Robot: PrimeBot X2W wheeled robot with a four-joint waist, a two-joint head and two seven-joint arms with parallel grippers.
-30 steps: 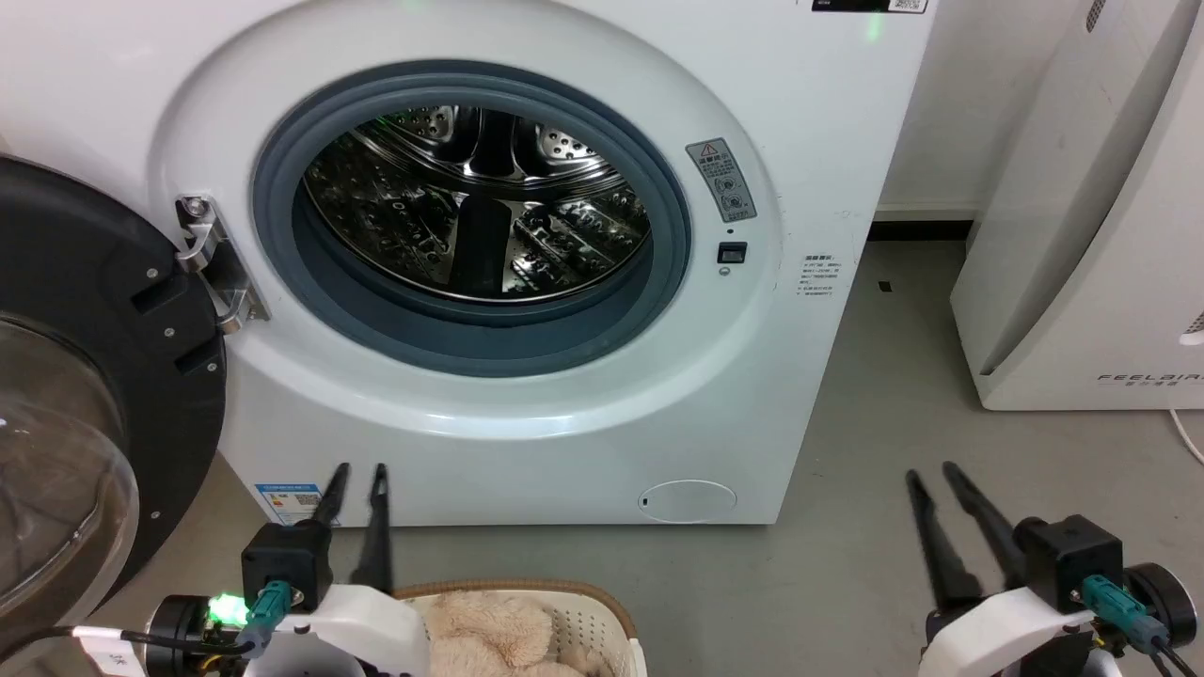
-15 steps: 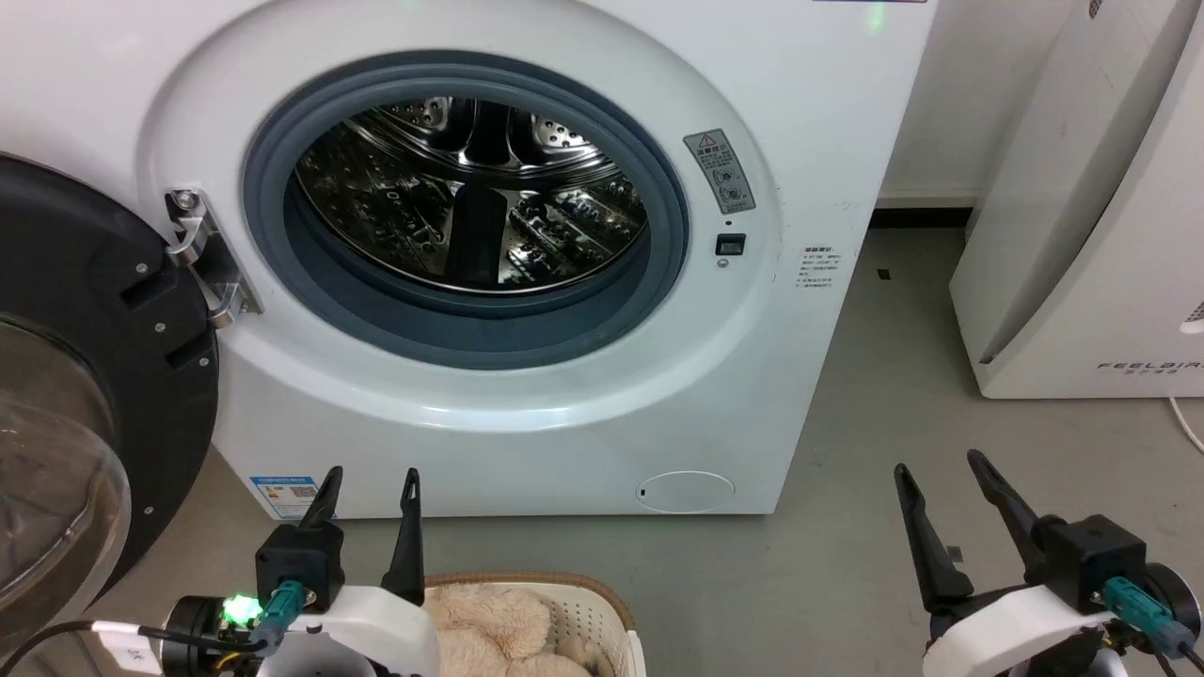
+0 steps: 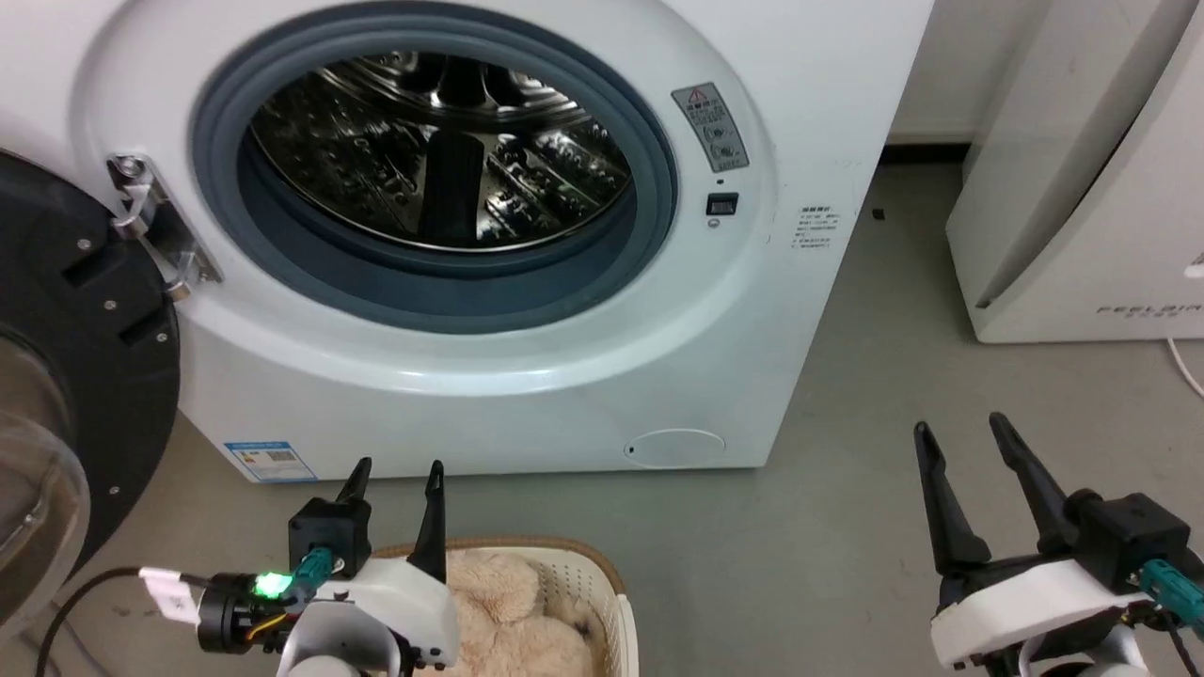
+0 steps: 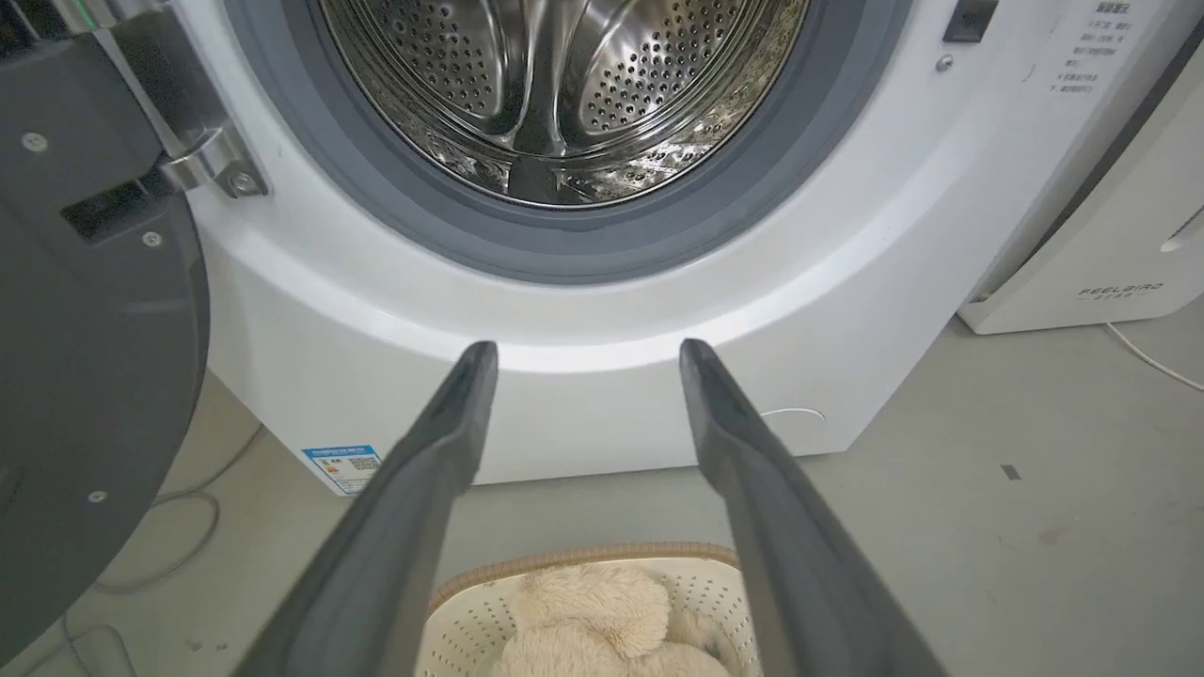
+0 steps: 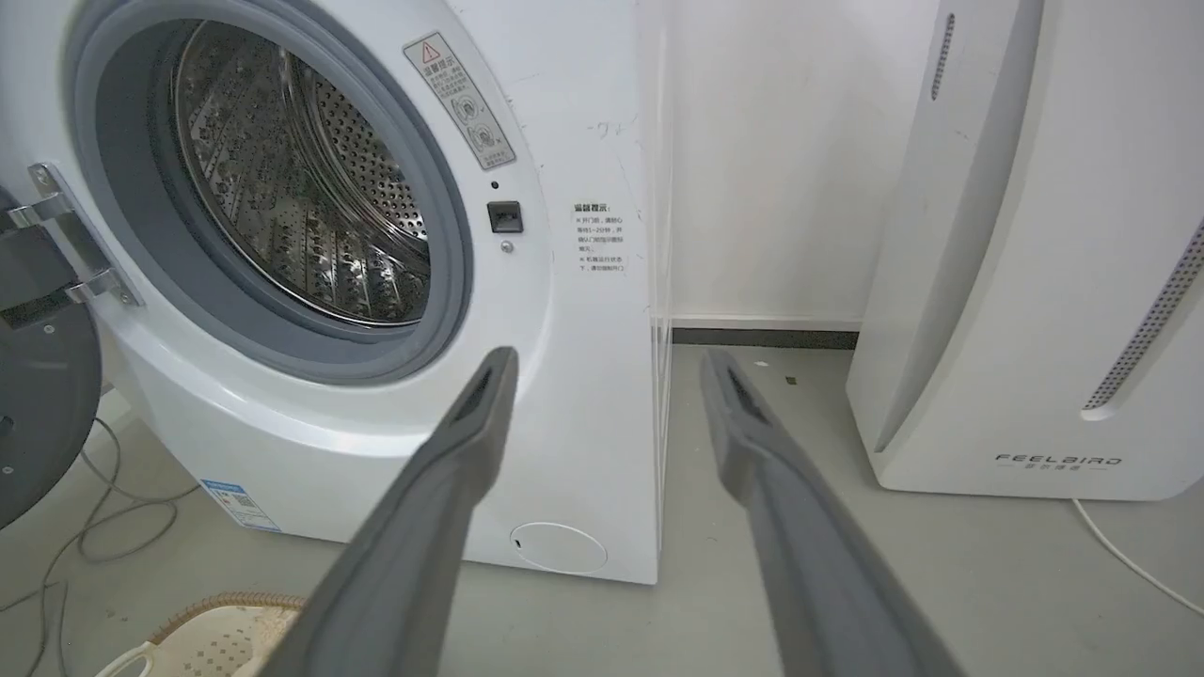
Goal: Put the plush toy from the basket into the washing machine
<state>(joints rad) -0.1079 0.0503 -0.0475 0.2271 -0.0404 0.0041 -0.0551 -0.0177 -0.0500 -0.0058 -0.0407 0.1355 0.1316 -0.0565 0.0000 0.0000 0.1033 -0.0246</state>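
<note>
The left gripper [image 3: 397, 468], dark fingers parted and empty, hovered with the fluffy cream-beige plush toy [image 3: 513, 611] still well below its forward-pointing fingers, inside the cream-white perforated plastic basket [image 3: 527, 543] with a brown woven-look rim. The toy looked light, soft and compressible; pinching deep into its rounded body seemed surest, not loose fur.

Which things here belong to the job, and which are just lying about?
Job: plush toy in the basket; washing machine, its door open; left end effector and right end effector, both open.
Lying about: white appliance on the right; white cable beside it on the floor.
</note>
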